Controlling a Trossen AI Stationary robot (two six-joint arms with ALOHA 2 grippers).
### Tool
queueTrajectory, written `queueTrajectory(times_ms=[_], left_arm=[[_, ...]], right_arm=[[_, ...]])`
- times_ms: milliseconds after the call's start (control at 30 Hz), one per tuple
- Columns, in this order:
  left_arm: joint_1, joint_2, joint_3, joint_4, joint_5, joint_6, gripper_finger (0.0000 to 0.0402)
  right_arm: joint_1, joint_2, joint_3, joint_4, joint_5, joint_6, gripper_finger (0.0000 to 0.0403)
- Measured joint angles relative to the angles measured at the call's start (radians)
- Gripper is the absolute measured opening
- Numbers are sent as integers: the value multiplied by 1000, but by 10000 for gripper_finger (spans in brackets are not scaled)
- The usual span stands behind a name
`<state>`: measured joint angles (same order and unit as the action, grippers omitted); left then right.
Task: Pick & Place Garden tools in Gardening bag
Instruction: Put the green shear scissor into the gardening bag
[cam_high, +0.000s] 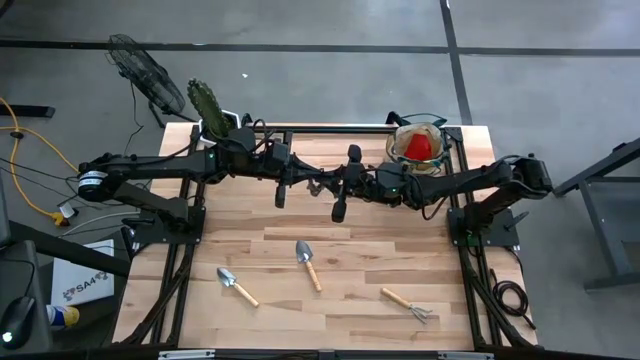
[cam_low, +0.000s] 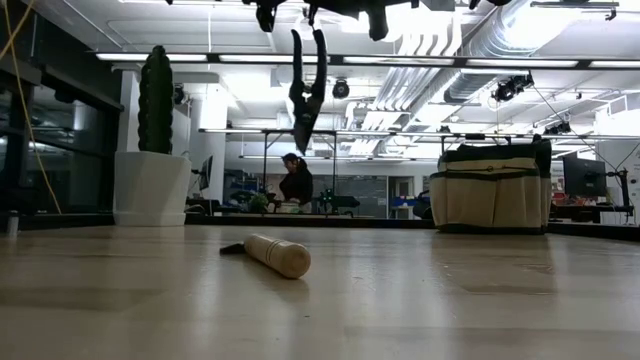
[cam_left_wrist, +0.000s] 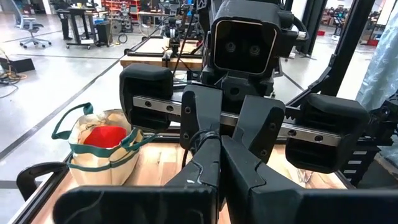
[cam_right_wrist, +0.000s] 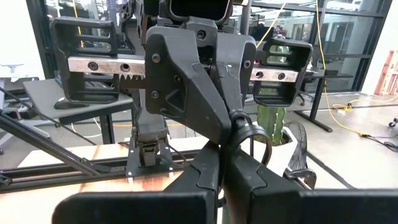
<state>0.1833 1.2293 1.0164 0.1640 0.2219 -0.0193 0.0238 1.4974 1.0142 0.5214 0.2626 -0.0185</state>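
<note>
**Both grippers meet on a pruner above the table**

At the centre of the high view, the left gripper (cam_high: 318, 183) and right gripper (cam_high: 345, 185) face each other, both clamped on one dark pruner (cam_high: 340, 207) hanging over the table (cam_high: 350, 300). Two trowels (cam_high: 308, 262) and a rake (cam_high: 408, 303) lie lower down. The bag (cam_high: 418, 150), upper right, holds a red piece (cam_high: 419, 145).

both arms stretched inward, meeting above table centre – left gripper (cam_high: 311, 171) and right gripper (cam_high: 345, 187) tip to tip, fingers closed on both
</note>
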Motion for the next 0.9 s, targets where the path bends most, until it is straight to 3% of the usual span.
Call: queueTrajectory(times_ms=[333,700,900], left_arm=[[0,0,0,-10,-4,24,26],[0,-3,0,-10,-8,50,131],[0,-11,0,-19,-8,68,151]], right_arm=[[0,-14,0,-19,8,0,4],[0,-15,0,-23,8,1,4],[0,-15,0,-25,24,1,4]])
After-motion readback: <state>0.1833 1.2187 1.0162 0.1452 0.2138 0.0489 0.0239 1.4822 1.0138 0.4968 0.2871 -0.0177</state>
